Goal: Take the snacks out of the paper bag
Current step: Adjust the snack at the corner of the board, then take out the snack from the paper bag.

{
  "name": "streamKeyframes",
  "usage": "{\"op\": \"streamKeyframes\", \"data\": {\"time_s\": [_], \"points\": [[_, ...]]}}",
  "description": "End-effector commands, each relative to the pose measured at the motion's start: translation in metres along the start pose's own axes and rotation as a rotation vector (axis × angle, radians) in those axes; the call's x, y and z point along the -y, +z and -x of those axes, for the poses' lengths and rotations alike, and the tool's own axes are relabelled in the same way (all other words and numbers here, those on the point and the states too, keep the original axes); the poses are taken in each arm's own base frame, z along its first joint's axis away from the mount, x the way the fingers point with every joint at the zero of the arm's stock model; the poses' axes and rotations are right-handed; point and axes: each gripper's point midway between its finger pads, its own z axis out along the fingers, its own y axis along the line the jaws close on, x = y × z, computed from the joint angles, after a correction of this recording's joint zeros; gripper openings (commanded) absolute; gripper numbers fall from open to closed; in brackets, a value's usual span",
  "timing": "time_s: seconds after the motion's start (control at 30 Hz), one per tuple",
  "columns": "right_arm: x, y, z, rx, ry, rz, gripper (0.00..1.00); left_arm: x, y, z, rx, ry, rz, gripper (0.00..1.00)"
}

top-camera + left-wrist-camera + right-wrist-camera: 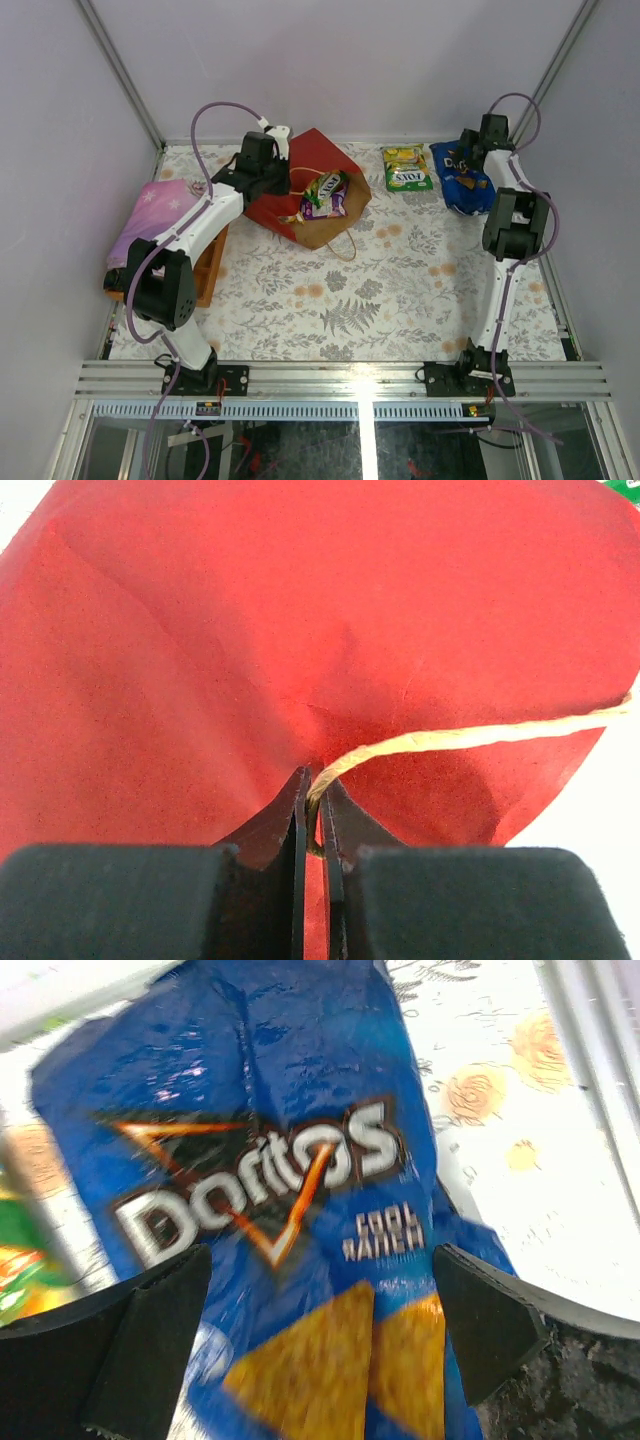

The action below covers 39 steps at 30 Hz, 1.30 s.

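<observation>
Overhead view, far left: folded pink-purple cloth [158, 215] lies over the wooden tray [208, 268].

Upper centre-left: the paper bag [300, 190] lies on its side on the floral table cover [340, 300], red outside up, brown mouth facing lower right. Its thin handle [345, 245] trails onto the cover. A purple packet [325, 205] and a green-yellow packet [328, 185] sit in the mouth, partly out. A small yellow-orange packet also shows at the left of the mouth; any others are hidden inside.

The left gripper [312, 815] is at the bag's rear upper-left end. In the left wrist view its fingers [285, 825] are almost together, only a slit between them, pinching a strand of the twine handle.

Right of the bag, apart from it: a green-yellow snack pack [407, 167] lies flat on the cover. Just right of that is the blue Doritos bag [462, 182], upper right, out of the paper bag.

The right gripper [320, 1290] hangs over the Doritos bag, fingers spread wide, one on each side of the printed front. Contact with the packet cannot be told.
</observation>
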Motion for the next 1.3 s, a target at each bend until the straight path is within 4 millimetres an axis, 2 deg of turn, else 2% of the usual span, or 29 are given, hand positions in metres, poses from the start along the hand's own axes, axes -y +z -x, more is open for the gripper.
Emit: {"op": "streamKeyframes", "data": {"time_s": [0.0, 0.1, 0.2, 0.27, 0.37, 0.5, 0.6, 0.7, 0.73, 0.83, 0.93, 1.07, 1.27], "points": [[-0.009, -0.126, 0.126, 0.396, 0.166, 0.050, 0.99, -0.015, -0.010, 0.019, 0.062, 0.014, 0.057, 0.06], [-0.014, -0.179, 0.131, 0.498, 0.267, 0.097, 0.99, -0.017, -0.009, 0.018, 0.058, 0.018, 0.064, 0.06], [-0.040, -0.224, 0.112, 0.580, 0.326, 0.192, 0.99, -0.019, -0.011, 0.018, 0.061, 0.017, 0.064, 0.05], [-0.066, -0.251, 0.091, 0.607, 0.358, 0.285, 1.00, -0.019, -0.013, 0.018, 0.069, 0.013, 0.059, 0.05], [-0.109, -0.281, 0.051, 0.597, 0.429, 0.467, 0.99, -0.021, -0.018, 0.021, 0.086, 0.006, 0.046, 0.05], [-0.181, -0.304, -0.014, 0.513, 0.497, 0.752, 0.97, -0.022, -0.021, 0.022, 0.101, -0.012, 0.020, 0.05], [-0.222, -0.310, -0.050, 0.456, 0.513, 0.839, 0.96, -0.019, -0.021, 0.023, 0.105, -0.023, -0.014, 0.05], [-0.270, -0.320, -0.085, 0.337, 0.562, 0.998, 0.92, -0.016, -0.020, 0.024, 0.110, -0.028, -0.041, 0.05], [-0.286, -0.314, -0.102, 0.278, 0.578, 1.026, 0.91, -0.018, -0.019, 0.023, 0.109, -0.031, -0.042, 0.05], [-0.331, -0.317, -0.130, 0.163, 0.606, 1.148, 0.84, -0.022, -0.019, 0.021, 0.106, -0.040, -0.039, 0.05], [-0.360, -0.313, -0.144, 0.100, 0.637, 1.199, 0.81, -0.027, -0.020, 0.021, 0.111, -0.047, -0.038, 0.05], [-0.361, -0.286, -0.158, 0.069, 0.674, 1.065, 0.80, -0.034, -0.022, 0.020, 0.115, -0.063, -0.036, 0.05], [-0.330, -0.258, -0.164, 0.126, 0.667, 0.847, 0.80, -0.039, -0.018, 0.019, 0.112, -0.074, -0.040, 0.05]]}}
